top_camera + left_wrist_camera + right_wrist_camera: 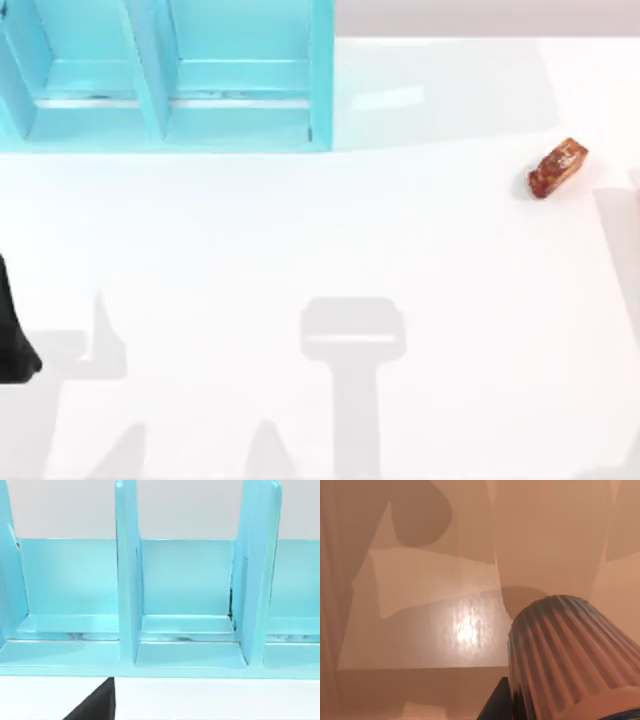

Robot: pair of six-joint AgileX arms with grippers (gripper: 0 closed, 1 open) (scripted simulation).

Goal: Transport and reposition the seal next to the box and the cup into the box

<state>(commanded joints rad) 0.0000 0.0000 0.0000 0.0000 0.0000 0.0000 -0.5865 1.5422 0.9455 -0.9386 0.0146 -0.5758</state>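
Note:
The seal, a small orange-brown glossy block, lies on its side on the white table near the right edge in the top view. The box, a light blue open case with upright dividers, stands at the back left, and its compartments face the left wrist camera. The ribbed reddish-brown cup sits very close in the right wrist view, above the table. A dark finger of my right gripper is against the cup's side. My left arm is at the left edge.
White table stretches between the box and the seal, crossed by grey shadows of the arms. The box's blue dividers stand upright and split it into separate bays.

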